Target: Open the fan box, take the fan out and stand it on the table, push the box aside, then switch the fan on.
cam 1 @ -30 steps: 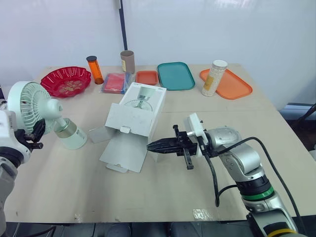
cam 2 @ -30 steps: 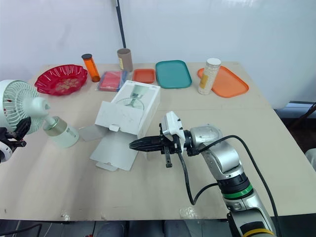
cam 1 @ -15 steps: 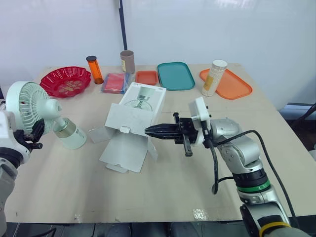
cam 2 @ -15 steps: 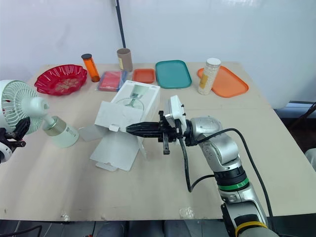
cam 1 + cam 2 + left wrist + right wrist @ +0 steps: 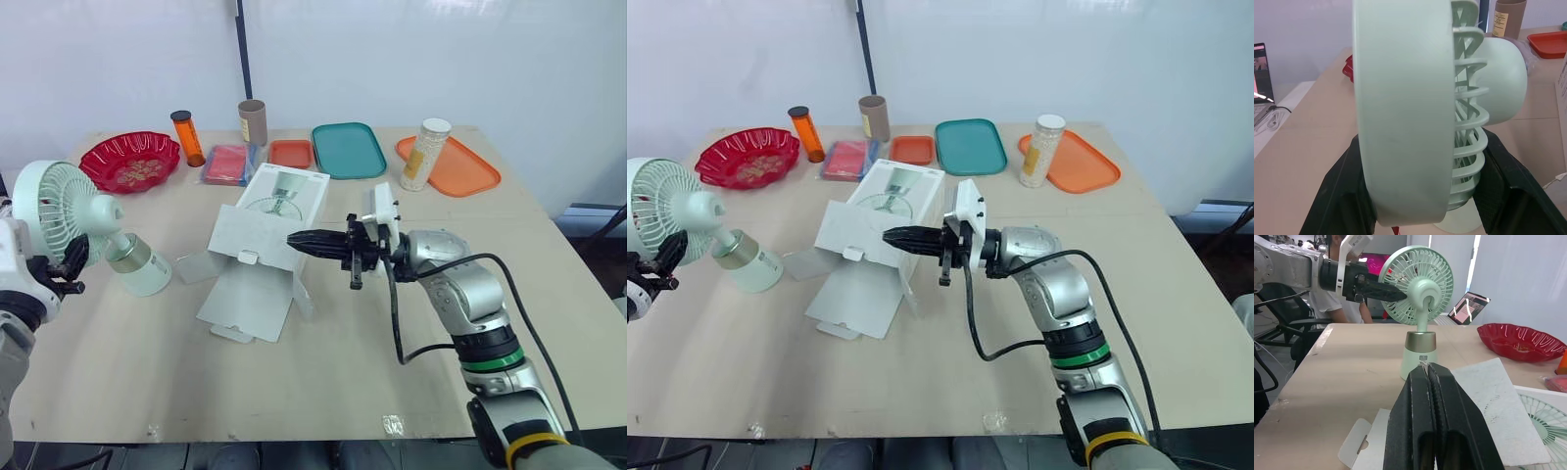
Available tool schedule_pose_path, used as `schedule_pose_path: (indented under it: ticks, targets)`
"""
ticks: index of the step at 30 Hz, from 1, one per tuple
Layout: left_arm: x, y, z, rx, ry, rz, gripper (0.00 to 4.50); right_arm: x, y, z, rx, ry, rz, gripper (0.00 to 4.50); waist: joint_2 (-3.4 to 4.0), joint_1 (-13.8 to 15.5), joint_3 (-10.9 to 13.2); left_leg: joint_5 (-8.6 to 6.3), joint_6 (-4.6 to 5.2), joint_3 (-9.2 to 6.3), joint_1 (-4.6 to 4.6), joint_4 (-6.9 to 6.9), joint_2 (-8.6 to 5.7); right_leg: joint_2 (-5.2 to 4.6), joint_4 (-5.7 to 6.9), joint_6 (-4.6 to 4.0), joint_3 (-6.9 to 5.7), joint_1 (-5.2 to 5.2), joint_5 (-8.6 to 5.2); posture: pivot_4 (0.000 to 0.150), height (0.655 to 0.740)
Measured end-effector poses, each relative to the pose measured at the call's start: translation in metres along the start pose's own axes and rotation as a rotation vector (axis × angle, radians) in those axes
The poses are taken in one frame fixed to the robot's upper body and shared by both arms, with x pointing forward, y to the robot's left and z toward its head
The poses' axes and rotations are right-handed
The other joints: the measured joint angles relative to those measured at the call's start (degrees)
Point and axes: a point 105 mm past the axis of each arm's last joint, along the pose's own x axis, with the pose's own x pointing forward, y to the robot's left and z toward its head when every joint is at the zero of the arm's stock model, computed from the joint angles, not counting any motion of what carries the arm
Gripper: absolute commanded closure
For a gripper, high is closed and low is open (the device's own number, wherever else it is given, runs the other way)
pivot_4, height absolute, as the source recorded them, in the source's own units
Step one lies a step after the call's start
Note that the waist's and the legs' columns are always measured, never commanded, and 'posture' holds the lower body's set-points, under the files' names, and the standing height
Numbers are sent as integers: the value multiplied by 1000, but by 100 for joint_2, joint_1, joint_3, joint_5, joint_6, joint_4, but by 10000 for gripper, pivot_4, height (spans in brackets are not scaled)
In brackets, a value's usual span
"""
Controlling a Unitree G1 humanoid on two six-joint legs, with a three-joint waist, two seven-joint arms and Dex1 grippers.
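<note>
Fan (image 5: pixel 73 220) stands tilted near the table's (image 5: pixel 343 392) left edge, its guard clamped in your left gripper (image 5: pixel 69 262). It looks light, its plastic grille fragile, so hold the rim or stem. Your right gripper (image 5: pixel 297 238), fingers pressed together and empty, points at the open box (image 5: pixel 269 225) mid-table.

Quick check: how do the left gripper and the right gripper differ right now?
Load: the left gripper is clamped on the head of the fan, one finger on each side; the right gripper is shut on nothing.
Place: the left gripper sits at the left edge of the table, while the right gripper reaches mid-table with its tips at the fan box; whether they touch it cannot be told.
Shared: both have two black fingers.
</note>
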Motion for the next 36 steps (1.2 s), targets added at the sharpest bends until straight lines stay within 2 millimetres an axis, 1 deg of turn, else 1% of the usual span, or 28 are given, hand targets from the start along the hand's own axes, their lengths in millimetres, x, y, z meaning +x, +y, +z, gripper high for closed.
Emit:
schedule_pose_path:
  ticks: [7, 18, 19, 20, 22, 25, 28, 31, 35, 36]
  targets:
    - [2, -1, 1, -1, -7, -1, 19998, 1, 2, 0, -16, 4, 13, 45000, 0, 0, 0, 0, 0, 0, 0, 0, 0, 0, 0, 5, 0, 0, -3, 1500, 7400]
    - [1, 1, 0, -12, -41, 12, 19998, 1, 3, 0, -23, 4, 29, 45000, -2, -1, 1, 0, 0, 0, -2, -1, 0, 0, -1, 5, 0, -2, -4, 1500, 7400]
    - [1, 1, 0, -7, -47, 13, 14572, 1, 3, 0, -23, 4, 29, 45000, -3, -1, 2, 0, 0, 0, -2, -1, 0, 0, -1, 6, 0, -2, -4, 1500, 7400]
    - [1, 1, 1, -4, -52, 18, 13786, 1, 4, 0, -24, 3, 30, 45000, -4, -1, 2, 0, 0, 0, -2, -1, 0, 0, -1, 6, 0, -2, -4, 1500, 7400]
    - [3, 5, -2, 6, -47, 45, 13786, 1, 4, 0, -27, 1, 34, 45000, -15, -4, 10, 0, 0, 0, -7, -2, 0, 1, -2, 5, 1, -8, -3, 1500, 7400]
    - [6, 6, -4, 41, -58, 58, 13786, 2, 6, 0, -27, 2, 47, 45000, -51, -4, 27, -1, -3, 0, -24, -3, 4, 2, -4, -19, 0, -24, 11, 1500, 7400]
    - [7, 5, -6, 48, -60, 58, 13786, 3, 7, -1, -25, 4, 54, 45000, -55, -5, 28, -2, -5, 0, -56, -3, 3, -1, -5, -21, 0, -54, 12, 1500, 7400]
    - [6, 4, -10, 52, -51, 56, 13786, 3, 7, -1, -25, 4, 56, 45000, -57, -5, 30, -5, -9, -1, -56, -3, 4, -2, -5, -21, -2, -55, 12, 1500, 7400]
    - [6, 4, -8, 49, -66, 58, 13786, 3, 8, -1, -31, 2, 62, 45000, -63, -5, 33, -4, -11, -1, -55, -2, 3, -1, -5, -21, -2, -54, 12, 1500, 7400]
    - [6, 4, -8, 45, -69, 59, 8013, 3, 8, -1, -31, 2, 65, 45000, -65, -5, 34, -4, -11, -1, -55, -2, 3, 0, -5, -21, -2, -54, 12, 1500, 7400]
